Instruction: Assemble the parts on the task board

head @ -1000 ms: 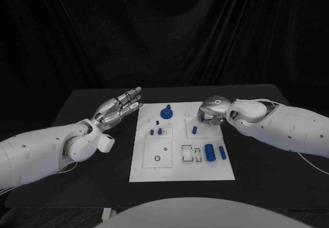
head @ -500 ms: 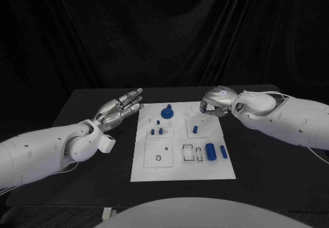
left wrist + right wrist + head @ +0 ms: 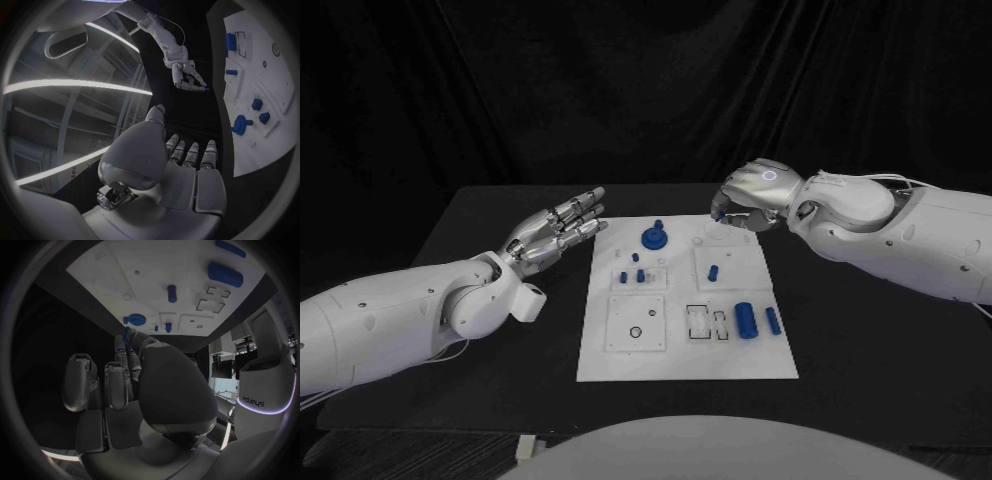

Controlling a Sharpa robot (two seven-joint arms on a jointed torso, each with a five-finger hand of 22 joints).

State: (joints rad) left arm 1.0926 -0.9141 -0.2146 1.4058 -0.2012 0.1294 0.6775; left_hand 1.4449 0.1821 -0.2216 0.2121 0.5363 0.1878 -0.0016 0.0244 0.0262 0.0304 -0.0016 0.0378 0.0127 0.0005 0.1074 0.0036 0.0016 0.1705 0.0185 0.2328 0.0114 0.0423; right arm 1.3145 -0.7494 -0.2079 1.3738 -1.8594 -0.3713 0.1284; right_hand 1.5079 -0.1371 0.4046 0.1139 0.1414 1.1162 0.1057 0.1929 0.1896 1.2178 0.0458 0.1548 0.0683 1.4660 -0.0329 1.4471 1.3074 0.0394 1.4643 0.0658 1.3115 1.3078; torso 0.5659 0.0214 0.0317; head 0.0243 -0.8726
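Over the far right corner of the white rectangular task board (image 3: 682, 360), the right robot hand (image 3: 750, 200) hangs clear of the surface with its fingers curled in. Its fingertips pinch a small blue part (image 3: 718, 213); the left wrist view also shows that piece (image 3: 203, 89) at the tips of the hand, and the right wrist view shows it (image 3: 127, 332) by the thumb tip, though its shape is too small to tell.

The left robot hand (image 3: 560, 228) is just beside the board's far left corner, above the black bench (image 3: 473, 250). It holds nothing, and its fingers are stretched out straight and slightly apart, pointing away from the robot.

The board lies flat in the middle of the bench, between the two arms. Near its far edge stands a round blue knob-shaped part with a stem (image 3: 652, 238). Just nearer, on the left half, stand one small blue peg (image 3: 636, 258) and a pair of small blue pegs (image 3: 635, 277) side by side. A short blue pin (image 3: 711, 271) lies apart from them on a raised white square on the right half. Nearer the robot, on the right side, a thick blue cylinder (image 3: 744, 320) lies with a thinner blue cylinder (image 3: 772, 320) just beside it, both lengthwise. To their left are black rectangular outlines (image 3: 697, 322), and further left a white square panel with a small black ring (image 3: 635, 332).
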